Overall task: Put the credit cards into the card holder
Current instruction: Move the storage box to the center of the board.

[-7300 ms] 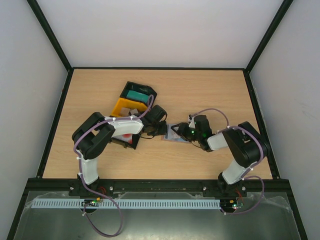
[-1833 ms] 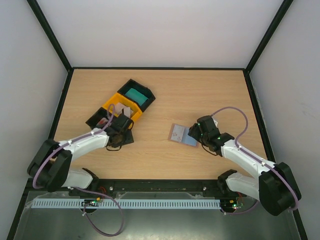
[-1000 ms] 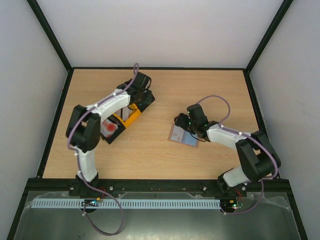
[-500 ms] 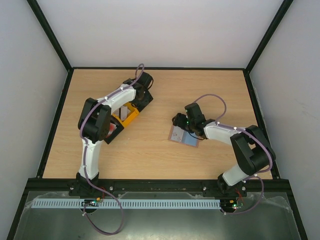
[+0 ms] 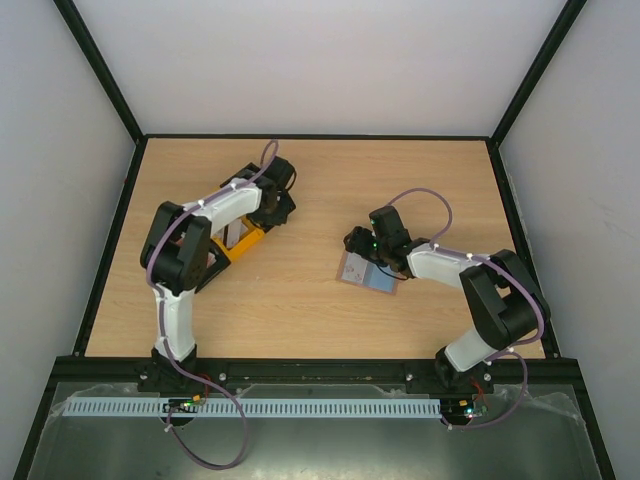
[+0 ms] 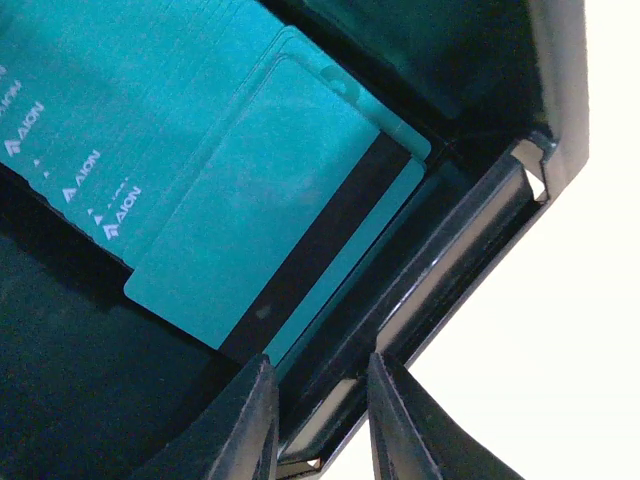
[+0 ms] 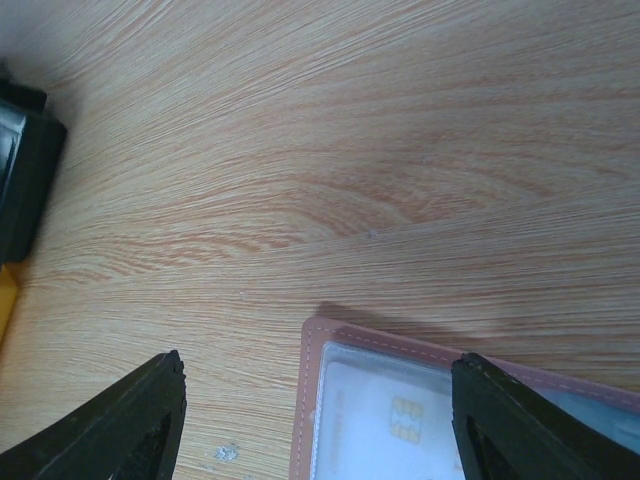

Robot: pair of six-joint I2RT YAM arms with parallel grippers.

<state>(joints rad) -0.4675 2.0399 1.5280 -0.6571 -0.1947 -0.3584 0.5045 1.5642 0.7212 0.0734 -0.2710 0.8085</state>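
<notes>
Teal credit cards [image 6: 250, 200] sat in far-left black tray [image 6: 480, 230]; left gripper [image 6: 318, 365] narrow at card's corner, grip I couldn't tell. Thin, stiff, slick: I judged edge pinch best. Mid-table lay card holder [image 7: 420, 345] under spread right gripper [image 7: 320, 360].

Your left gripper [image 5: 270, 204] has swung from the desk's near-left to the black tray [image 6: 470, 230] of teal credit cards [image 6: 240, 230], clamping its wall. The yellow tray [image 5: 243, 242] beside it has slid slightly leftward. Your right gripper [image 5: 356, 240] has shifted to the card holder's [image 5: 368, 272] far-left corner.
</notes>
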